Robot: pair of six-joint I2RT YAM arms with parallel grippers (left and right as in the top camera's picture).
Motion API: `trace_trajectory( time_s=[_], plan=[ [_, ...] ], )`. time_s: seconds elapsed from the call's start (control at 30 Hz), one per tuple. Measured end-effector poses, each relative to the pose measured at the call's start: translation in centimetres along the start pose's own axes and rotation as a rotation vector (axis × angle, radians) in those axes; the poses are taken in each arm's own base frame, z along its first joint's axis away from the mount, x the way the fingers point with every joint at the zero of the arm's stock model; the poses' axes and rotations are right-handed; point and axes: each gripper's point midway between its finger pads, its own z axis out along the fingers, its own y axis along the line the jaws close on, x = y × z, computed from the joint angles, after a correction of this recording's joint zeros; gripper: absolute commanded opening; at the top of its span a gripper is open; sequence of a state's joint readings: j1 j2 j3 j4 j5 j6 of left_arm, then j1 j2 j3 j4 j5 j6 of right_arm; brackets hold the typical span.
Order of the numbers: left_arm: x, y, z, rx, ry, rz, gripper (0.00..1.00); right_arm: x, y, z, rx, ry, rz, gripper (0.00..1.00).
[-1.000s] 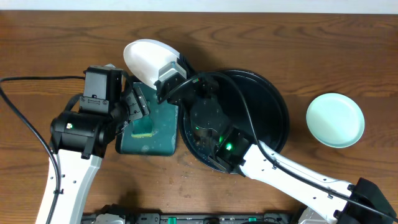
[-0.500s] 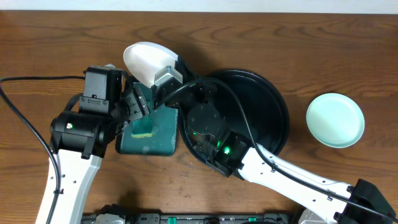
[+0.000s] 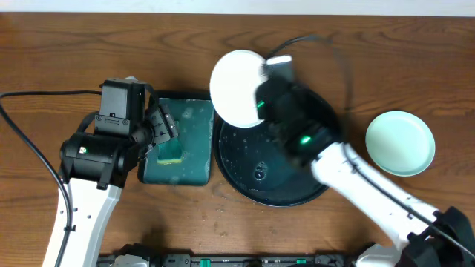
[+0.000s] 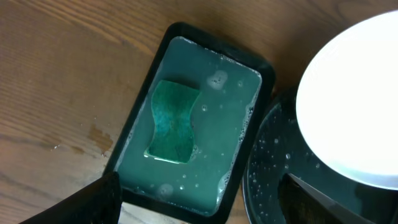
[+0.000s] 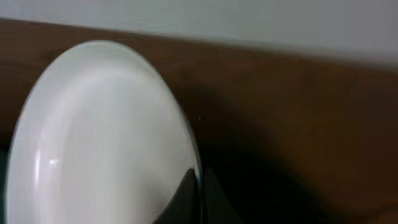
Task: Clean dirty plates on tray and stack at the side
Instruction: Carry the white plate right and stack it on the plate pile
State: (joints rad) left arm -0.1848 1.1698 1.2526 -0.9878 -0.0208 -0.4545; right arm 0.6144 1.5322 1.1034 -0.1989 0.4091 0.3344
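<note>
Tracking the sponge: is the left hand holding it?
No, the sponge lies loose in the green tray, nothing gripping it.

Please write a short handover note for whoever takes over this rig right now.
Right gripper: shut on the rim of a white plate, held above the far-left edge of the black tray; no smears show on it.
Left gripper: open, empty, above the green tray with the sponge.
Black tray: wet, no plates on it.
A second plate sits on the table, right of it.
Left: probably stack the held plate there.
</note>
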Motion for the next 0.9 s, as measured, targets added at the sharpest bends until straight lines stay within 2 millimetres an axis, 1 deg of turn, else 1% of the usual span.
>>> trace_trajectory(
  time_s=[0.07, 0.13, 0.2, 0.27, 0.3, 0.37, 0.4, 0.43, 0.5, 0.53, 0.57, 0.63, 0.7, 0.73, 0.8, 0.83, 0.87, 0.9],
  plan=[
    [0.0, 0.0, 0.0, 0.0, 0.0, 0.0, 0.81, 1.5, -0.9, 0.7, -0.073, 0.107, 0.116, 0.01],
    [0.0, 0.0, 0.0, 0.0, 0.001, 0.0, 0.81, 2.9, -2.4, 0.6, -0.123, 0.218, 0.217, 0.01],
    [0.0, 0.0, 0.0, 0.0, 0.001, 0.0, 0.81, 4.1, -4.9, -0.1, -0.127, 0.318, 0.316, 0.01],
    [0.0, 0.0, 0.0, 0.0, 0.0, 0.0, 0.81, 5.2, -8.6, -1.5, -0.079, 0.396, 0.423, 0.01],
    [0.0, 0.0, 0.0, 0.0, 0.001, 0.0, 0.81, 5.3, -10.4, -2.0, -0.049, 0.409, 0.469, 0.01],
    [0.0, 0.0, 0.0, 0.0, 0.001, 0.0, 0.81, 6.1, -15.0, -3.7, 0.035, 0.448, 0.593, 0.01],
    [0.0, 0.0, 0.0, 0.0, 0.0, 0.0, 0.81, 6.3, -16.6, -4.2, 0.071, 0.448, 0.632, 0.01],
    [0.0, 0.0, 0.0, 0.0, 0.0, 0.0, 0.81, 6.7, -19.1, -4.9, 0.123, 0.451, 0.695, 0.01],
    [0.0, 0.0, 0.0, 0.0, 0.0, 0.0, 0.81, 8.0, -23.6, -6.3, 0.23, 0.461, 0.811, 0.01],
    [0.0, 0.0, 0.0, 0.0, 0.001, 0.0, 0.81, 8.5, -25.4, -6.8, 0.277, 0.459, 0.849, 0.01],
    [0.0, 0.0, 0.0, 0.0, 0.0, 0.0, 0.81, 9.3, -27.6, -7.5, 0.335, 0.456, 0.902, 0.01],
    [0.0, 0.0, 0.0, 0.0, 0.001, 0.0, 0.81, 10.7, -30.9, -8.9, 0.428, 0.455, 0.988, 0.01],
    [0.0, 0.0, 0.0, 0.0, 0.0, 0.0, 0.81, 12.2, -33.5, -9.9, 0.502, 0.456, 1.058, 0.01],
    [0.0, 0.0, 0.0, 0.0, 0.0, 0.0, 0.81, 13.0, -34.4, -10.3, 0.53, 0.465, 1.087, 0.01],
    [0.0, 0.0, 0.0, 0.0, 0.0, 0.0, 0.81, 14.6, -35.7, -10.8, 0.572, 0.49, 1.133, 0.01],
    [0.0, 0.0, 0.0, 0.0, 0.0, 0.0, 0.81, 15.4, -36.1, -11.0, 0.587, 0.504, 1.153, 0.03],
    [0.0, 0.0, 0.0, 0.0, 0.0, 0.0, 0.81, 16.1, -36.3, -11.0, 0.597, 0.518, 1.169, 0.08],
    [0.0, 0.0, 0.0, 0.0, 0.0, 0.0, 0.81, 16.9, -36.6, -11.1, 0.604, 0.537, 1.181, 0.23]
  ],
)
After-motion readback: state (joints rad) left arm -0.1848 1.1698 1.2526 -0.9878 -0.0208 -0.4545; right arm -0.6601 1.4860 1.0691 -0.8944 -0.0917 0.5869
